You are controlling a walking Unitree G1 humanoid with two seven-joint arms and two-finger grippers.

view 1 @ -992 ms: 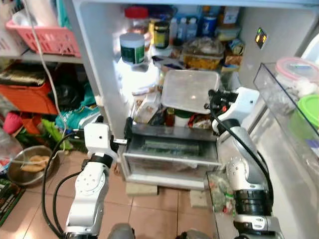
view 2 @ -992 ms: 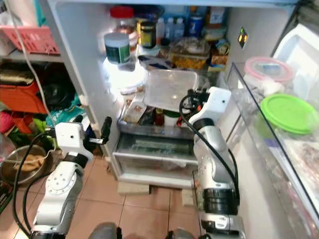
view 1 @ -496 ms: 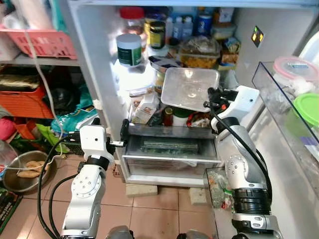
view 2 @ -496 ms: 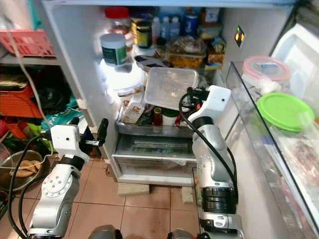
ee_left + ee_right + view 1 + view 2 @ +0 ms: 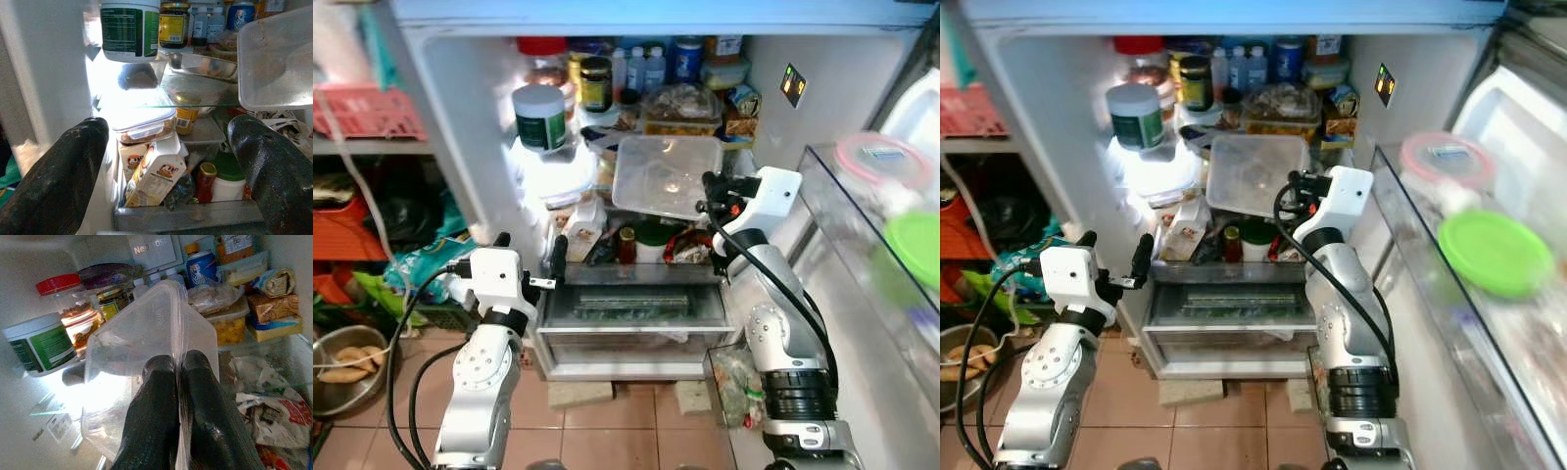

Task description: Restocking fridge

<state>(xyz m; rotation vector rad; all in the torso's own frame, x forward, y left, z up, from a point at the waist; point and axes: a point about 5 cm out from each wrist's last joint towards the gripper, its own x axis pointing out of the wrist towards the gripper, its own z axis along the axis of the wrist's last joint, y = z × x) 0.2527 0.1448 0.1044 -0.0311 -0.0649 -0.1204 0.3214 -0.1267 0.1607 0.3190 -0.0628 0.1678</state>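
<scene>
My right gripper (image 5: 707,194) is shut on the rim of a clear plastic container (image 5: 666,174), held tilted in front of the fridge's middle shelf. The right wrist view has the two black fingers (image 5: 156,416) pinching the container's edge (image 5: 146,357). My left gripper (image 5: 548,262) stands open beside the fridge's lower left corner, level with the drawer (image 5: 631,308); its fingers (image 5: 63,171) frame the shelves in the left wrist view. The shelves hold a green-labelled tub (image 5: 540,117), jars, bottles, a food box (image 5: 683,106) and a milk carton (image 5: 154,174).
The open fridge door (image 5: 871,255) stands at the right, its shelf holding a pink-lidded tub (image 5: 881,162) and a green-lidded tub (image 5: 1494,253). Left of the fridge are cluttered shelves with a pink basket (image 5: 357,110). A metal bowl (image 5: 342,357) lies on the tiled floor.
The whole view has shifted, so the camera has moved. The container in my right gripper sits slightly higher and closer to the middle shelf. My left gripper has moved a little but is still beside the drawer.
</scene>
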